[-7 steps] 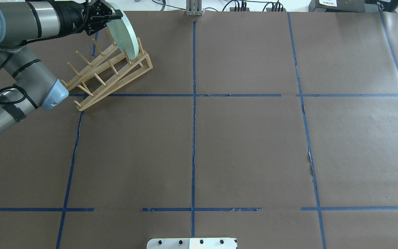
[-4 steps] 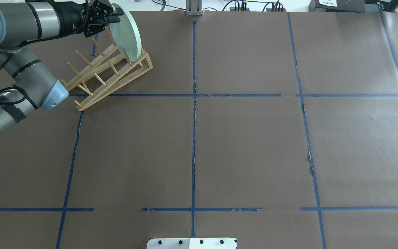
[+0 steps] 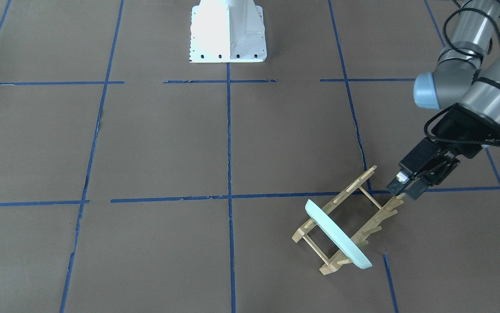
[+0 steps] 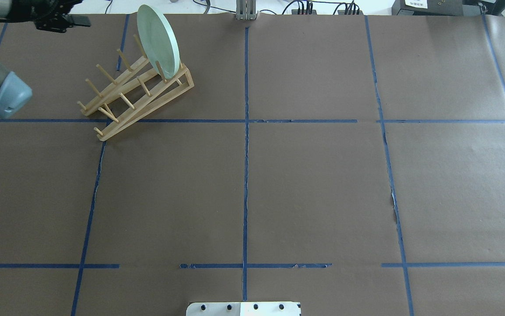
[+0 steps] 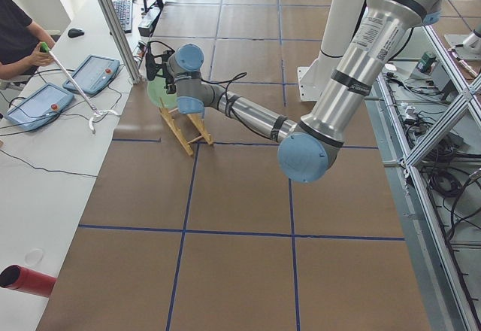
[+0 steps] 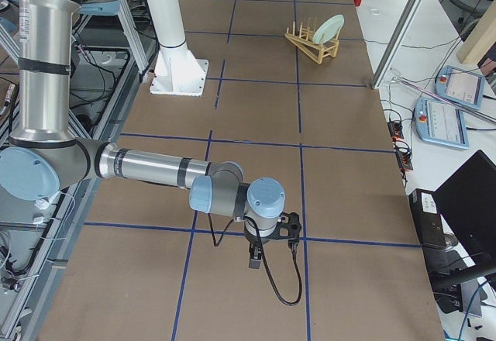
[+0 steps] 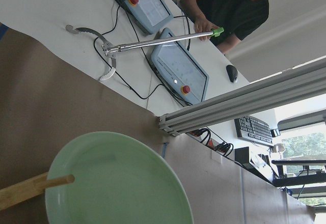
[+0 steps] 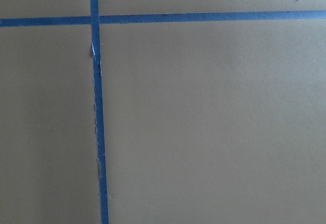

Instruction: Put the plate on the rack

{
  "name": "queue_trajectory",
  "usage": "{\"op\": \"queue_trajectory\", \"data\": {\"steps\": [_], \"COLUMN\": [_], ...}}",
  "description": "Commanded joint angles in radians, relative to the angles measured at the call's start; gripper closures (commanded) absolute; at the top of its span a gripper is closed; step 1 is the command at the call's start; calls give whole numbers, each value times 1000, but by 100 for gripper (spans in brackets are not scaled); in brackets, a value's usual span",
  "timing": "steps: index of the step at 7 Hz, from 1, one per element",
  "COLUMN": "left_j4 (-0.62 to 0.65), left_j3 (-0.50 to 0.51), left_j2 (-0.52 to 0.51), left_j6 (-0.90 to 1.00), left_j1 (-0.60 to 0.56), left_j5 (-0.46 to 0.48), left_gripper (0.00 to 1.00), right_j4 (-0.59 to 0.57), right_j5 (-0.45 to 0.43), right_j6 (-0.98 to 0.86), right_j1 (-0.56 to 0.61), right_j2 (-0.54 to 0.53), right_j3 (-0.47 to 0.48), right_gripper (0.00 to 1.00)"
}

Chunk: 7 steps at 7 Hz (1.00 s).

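The pale mint-green plate stands on edge between pegs at the far end of the light wooden rack, at the table's far left. It leans a little. Plate and rack also show in the front-facing view. My left gripper is open and empty, clear of the plate, beside the rack's near end; in the overhead view the left gripper is left of the plate. Its wrist view shows the plate and one peg. My right gripper hovers low over the table far away; I cannot tell its state.
The table is covered in brown paper with blue tape lines. The white robot base plate is at the near edge. An aluminium post stands at the far edge. An operator and teach pendants are beyond it.
My left gripper has let go of the plate and drawn back to the left, away from the rack. The plate stays standing in the rack.
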Motion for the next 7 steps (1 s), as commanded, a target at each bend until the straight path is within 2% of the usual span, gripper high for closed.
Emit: {"op": "queue_trajectory", "data": {"steps": [1,2,4,6,7], "left_j4": [66,67,117,432,577], "left_j3": [-105,-93,-48,-68,-70], "left_j2": [263,358,501,509,506], "left_j6": [403,599,912,1224,1320], "left_j1": [-227,-310,-326,-358,-381], "left_j5": [-243,-296,-279,-133,-73], "left_gripper": [0,0,0,0,0], "right_j4": [0,0,0,0,0], "right_j5": [0,0,0,0,0], "right_j6": [0,0,0,0,0], "right_j1": [0,0,0,0,0], "right_j2": [0,0,0,0,0], "right_j3": [0,0,0,0,0], "right_gripper": [0,0,0,0,0]}}
